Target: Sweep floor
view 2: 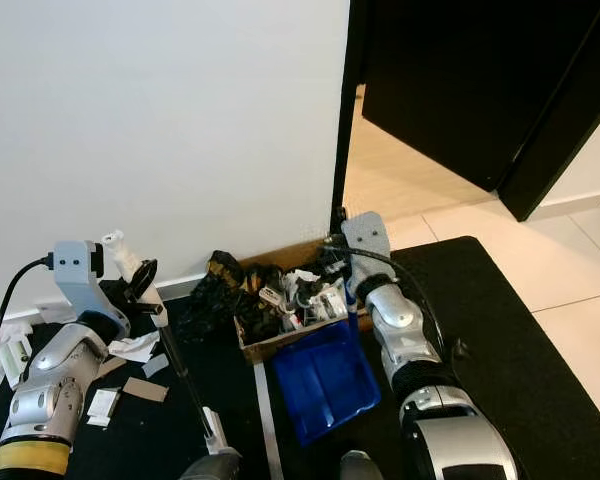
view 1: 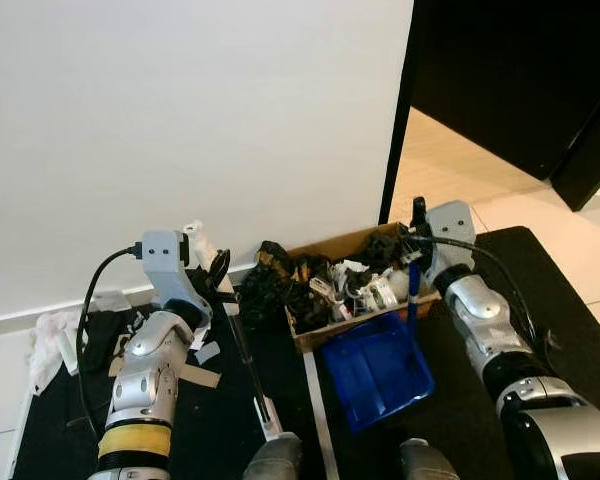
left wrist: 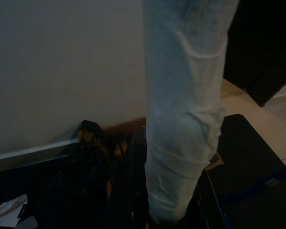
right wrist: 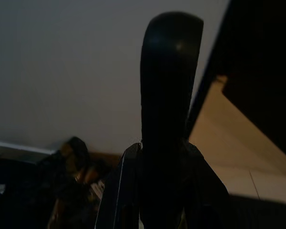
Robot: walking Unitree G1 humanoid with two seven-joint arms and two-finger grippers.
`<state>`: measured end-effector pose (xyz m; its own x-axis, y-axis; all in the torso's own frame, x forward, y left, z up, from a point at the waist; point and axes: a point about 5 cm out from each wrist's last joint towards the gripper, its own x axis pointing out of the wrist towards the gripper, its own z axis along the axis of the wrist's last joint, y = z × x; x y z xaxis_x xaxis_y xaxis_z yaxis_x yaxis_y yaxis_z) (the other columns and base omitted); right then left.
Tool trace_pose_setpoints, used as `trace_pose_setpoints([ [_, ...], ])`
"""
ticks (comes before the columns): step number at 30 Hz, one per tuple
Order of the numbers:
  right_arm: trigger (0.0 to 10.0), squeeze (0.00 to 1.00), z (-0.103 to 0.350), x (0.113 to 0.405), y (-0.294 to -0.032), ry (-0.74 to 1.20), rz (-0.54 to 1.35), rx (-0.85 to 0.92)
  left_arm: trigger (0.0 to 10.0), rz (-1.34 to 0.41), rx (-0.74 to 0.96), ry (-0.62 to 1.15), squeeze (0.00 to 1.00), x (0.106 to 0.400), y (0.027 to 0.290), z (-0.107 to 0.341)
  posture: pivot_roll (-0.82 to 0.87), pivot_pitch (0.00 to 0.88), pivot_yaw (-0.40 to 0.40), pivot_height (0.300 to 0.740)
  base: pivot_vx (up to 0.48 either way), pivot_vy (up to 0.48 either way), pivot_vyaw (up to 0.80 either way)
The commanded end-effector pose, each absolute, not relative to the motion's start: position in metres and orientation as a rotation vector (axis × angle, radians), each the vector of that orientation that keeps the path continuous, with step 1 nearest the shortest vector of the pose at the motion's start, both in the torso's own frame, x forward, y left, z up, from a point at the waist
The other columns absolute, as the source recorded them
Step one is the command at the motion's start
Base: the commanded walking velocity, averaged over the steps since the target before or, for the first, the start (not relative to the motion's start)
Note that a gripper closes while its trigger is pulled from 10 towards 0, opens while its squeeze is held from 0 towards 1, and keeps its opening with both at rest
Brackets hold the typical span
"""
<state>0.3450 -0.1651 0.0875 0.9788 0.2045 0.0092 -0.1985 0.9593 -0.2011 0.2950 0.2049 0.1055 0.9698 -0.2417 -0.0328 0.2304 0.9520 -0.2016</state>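
The left gripper [view 1: 218,268] holds the broom [view 1: 248,360] near its white-wrapped top, fingers clamped on the handle; in its wrist view the wrapped handle [left wrist: 181,119] stands between the fingers. The thin dark shaft slants down to the floor between the robot's feet; the head is not clear. It looks light and stiff, so a grip on the wrap gives reach but little leverage; a lower hold would likely steer better.

Paper scraps [view 1: 55,340] lie on the dark mat [view 1: 60,430] by the left arm, light and apt to skid or flutter under the bristles. Dark crumpled rubbish [view 1: 270,280] sits against the white wall [view 1: 180,120], beside a cardboard box [view 1: 310,335] full of clutter.

The blue dustpan [view 1: 375,368] lies tilted on the mat just before the box. The right gripper [view 1: 414,265] is closed on its upright handle [right wrist: 169,95], dark and smooth, perhaps slippery.

Further right, pale tiles [view 1: 570,250] and a black door [view 1: 520,70] standing open.
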Motion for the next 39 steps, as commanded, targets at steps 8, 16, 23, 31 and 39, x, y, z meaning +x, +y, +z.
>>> trace_pose_setpoints([
  [8,10.0,0.00,0.071,0.334,-0.167,-0.003,0.095,-0.110,10.0,-0.257,-0.188,0.065,0.00,0.291,0.205,0.103,0.21,0.135,0.080,0.740,0.000,0.000,0.00],
  [16,10.0,0.00,0.067,0.328,-0.166,-0.035,0.061,-0.169,10.0,-0.263,-0.190,0.067,0.00,0.290,0.204,0.102,0.22,0.141,0.083,0.740,0.000,0.000,0.00],
  [23,10.0,0.00,0.074,0.333,-0.167,-0.066,0.048,-0.119,10.0,-0.266,-0.189,0.067,0.00,0.290,0.205,0.103,0.22,0.140,0.089,0.740,0.000,0.000,0.00],
  [31,10.0,0.00,0.058,0.325,-0.155,0.006,0.067,-0.119,10.0,-0.268,-0.187,0.067,0.00,0.289,0.205,0.102,0.23,0.140,0.093,0.740,0.000,0.000,0.00],
  [39,10.0,0.18,0.037,0.314,-0.151,0.116,0.087,-0.162,10.0,-0.277,-0.191,0.076,0.00,0.287,0.202,0.100,0.23,0.140,0.093,0.740,0.000,0.000,0.00],
])
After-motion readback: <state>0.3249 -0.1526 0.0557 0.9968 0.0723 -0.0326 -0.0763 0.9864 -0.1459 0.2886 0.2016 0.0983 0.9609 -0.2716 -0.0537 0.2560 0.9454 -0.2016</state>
